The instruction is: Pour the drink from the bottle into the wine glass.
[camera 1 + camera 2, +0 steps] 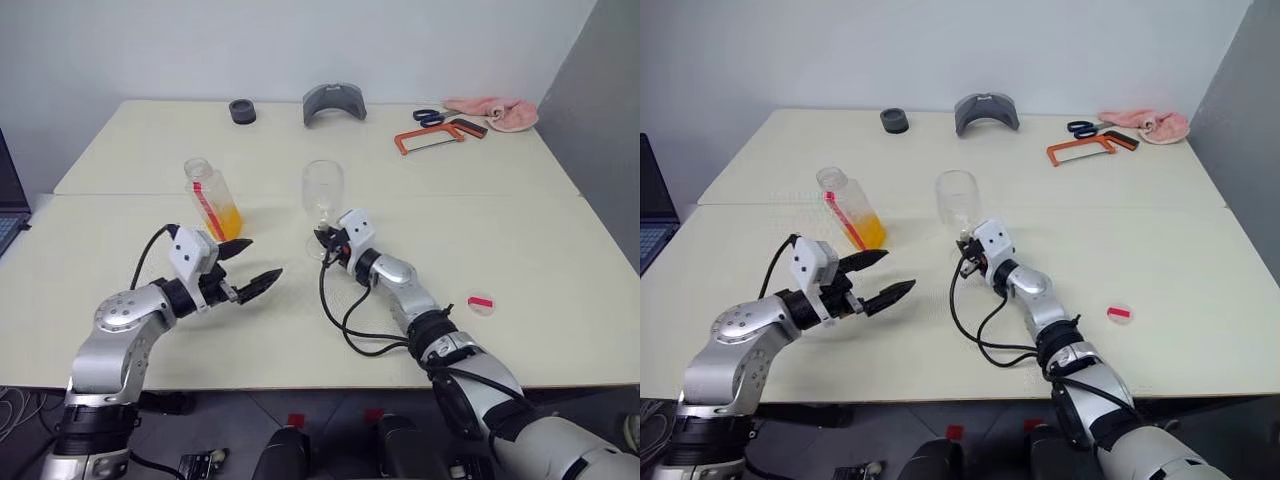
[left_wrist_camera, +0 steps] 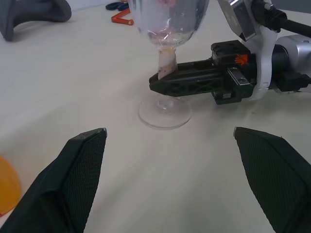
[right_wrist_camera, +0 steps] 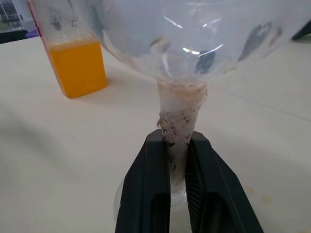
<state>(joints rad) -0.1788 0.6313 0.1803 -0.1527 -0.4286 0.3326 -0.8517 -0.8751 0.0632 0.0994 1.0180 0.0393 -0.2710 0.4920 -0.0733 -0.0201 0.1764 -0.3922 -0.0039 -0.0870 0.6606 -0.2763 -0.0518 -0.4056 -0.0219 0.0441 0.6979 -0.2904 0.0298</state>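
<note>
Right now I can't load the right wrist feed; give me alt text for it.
The right end effector is shut on the stem of the empty wine glass, which stands upright on the pale table. Behind the glass stands the bottle, its lower part filled with the orange drink.

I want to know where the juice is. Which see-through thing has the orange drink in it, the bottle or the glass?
The bottle. Orange drink fills its lower part, while the wine glass beside it is empty, its stem pinched by the right gripper.
</note>
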